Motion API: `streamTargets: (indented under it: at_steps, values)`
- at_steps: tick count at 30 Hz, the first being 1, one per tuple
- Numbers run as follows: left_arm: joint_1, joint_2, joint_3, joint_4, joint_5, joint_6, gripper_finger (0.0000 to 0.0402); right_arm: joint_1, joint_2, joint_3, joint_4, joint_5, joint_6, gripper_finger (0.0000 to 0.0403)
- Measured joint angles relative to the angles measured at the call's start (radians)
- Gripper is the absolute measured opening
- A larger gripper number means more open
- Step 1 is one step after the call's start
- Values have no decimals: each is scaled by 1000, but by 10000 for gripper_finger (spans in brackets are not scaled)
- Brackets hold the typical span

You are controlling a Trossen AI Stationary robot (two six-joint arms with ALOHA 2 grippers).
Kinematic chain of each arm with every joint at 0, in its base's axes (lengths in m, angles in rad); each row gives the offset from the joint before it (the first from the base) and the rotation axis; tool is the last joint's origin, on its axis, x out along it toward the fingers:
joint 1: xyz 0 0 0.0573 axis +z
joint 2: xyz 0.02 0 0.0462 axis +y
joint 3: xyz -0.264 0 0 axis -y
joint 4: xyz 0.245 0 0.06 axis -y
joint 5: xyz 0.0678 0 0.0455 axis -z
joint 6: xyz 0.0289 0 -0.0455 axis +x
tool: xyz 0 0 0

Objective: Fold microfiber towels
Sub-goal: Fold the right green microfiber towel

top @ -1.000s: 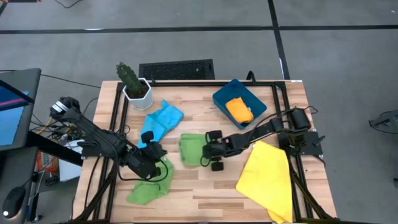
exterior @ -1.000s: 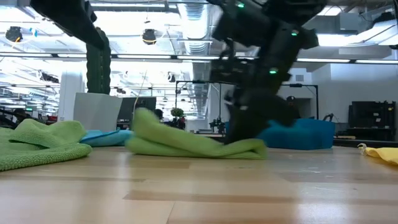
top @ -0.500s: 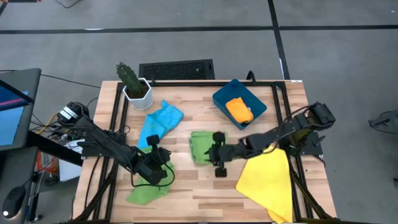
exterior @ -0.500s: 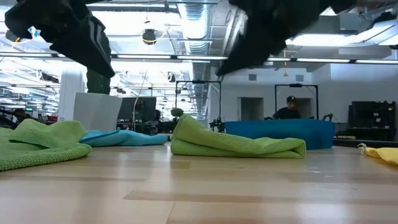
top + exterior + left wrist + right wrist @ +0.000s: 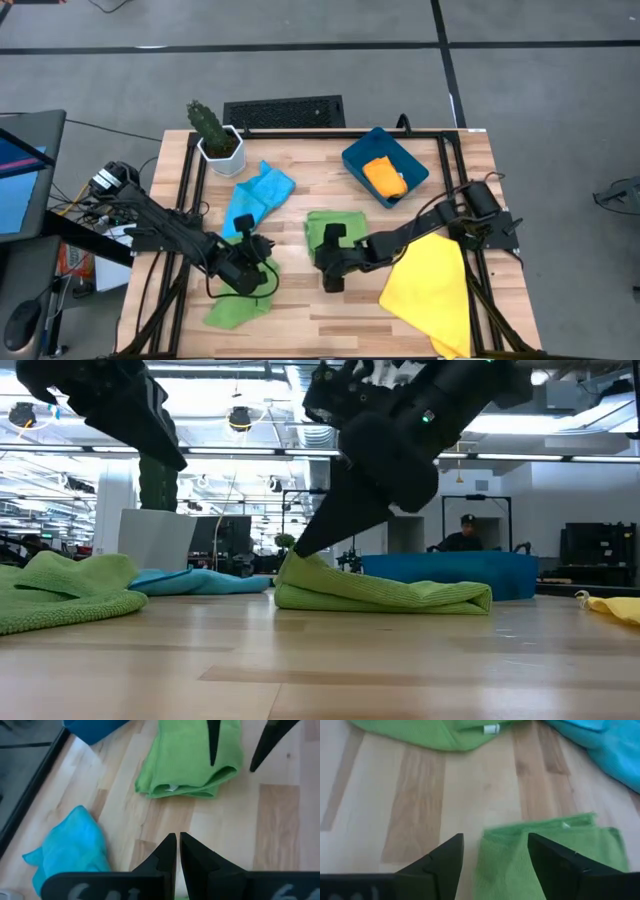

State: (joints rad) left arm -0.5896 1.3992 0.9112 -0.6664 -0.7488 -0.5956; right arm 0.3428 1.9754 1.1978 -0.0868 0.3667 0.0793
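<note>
Spreading across the middle of the floor, the wooden table (image 5: 300, 205) carries every towel. Largest is the bright yellow towel (image 5: 430, 285), lying loose at the near right corner beside the right arm's base. The light blue towel (image 5: 258, 192) sits crumpled toward the far left, near the potted cactus (image 5: 213, 135). A rumpled green towel (image 5: 238, 305) lies at the near left edge, partly under the left arm. The folded green towel (image 5: 322, 230) rests flat in the centre of the table, its layers stacked and a folded edge showing in the low view (image 5: 380, 592). The dark teal bin (image 5: 385, 165) stands at the far right with the orange towel (image 5: 383, 177) bunched inside it.

The right gripper (image 5: 332, 262) hangs low at the near edge of the folded green towel, its fingers well apart with the cloth lying between and just beyond them in the right wrist view (image 5: 547, 857); it clamps nothing. The left gripper (image 5: 250, 262) waits above the rumpled green towel, its two fingers pressed together with nothing between them, as the left wrist view shows (image 5: 177, 855).
</note>
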Motion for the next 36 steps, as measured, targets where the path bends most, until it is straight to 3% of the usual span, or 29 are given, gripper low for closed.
streamTargets:
  at_steps: [7,10,16,18,24,27,29,31,36]
  values:
    - [0,1,0,-1,4,4,15,-7,37,36,-35,11,26,213]
    - [0,1,0,-2,4,4,15,-8,34,44,-54,25,25,164]
    - [0,1,0,-1,3,0,15,-21,10,54,-101,55,18,24]
    - [0,1,0,0,4,-2,15,-26,11,52,-115,84,4,14]
    - [0,1,0,4,-3,6,15,-38,-77,52,-326,405,81,11]
    - [0,1,0,3,-12,8,16,-56,-142,52,-492,638,239,9]
    - [0,1,0,3,-17,8,16,-66,-172,52,-538,707,321,13]
    - [0,1,0,3,-17,7,16,-72,-184,52,-480,663,285,14]
    - [0,1,0,4,-17,-5,16,-78,-109,53,-263,416,103,9]
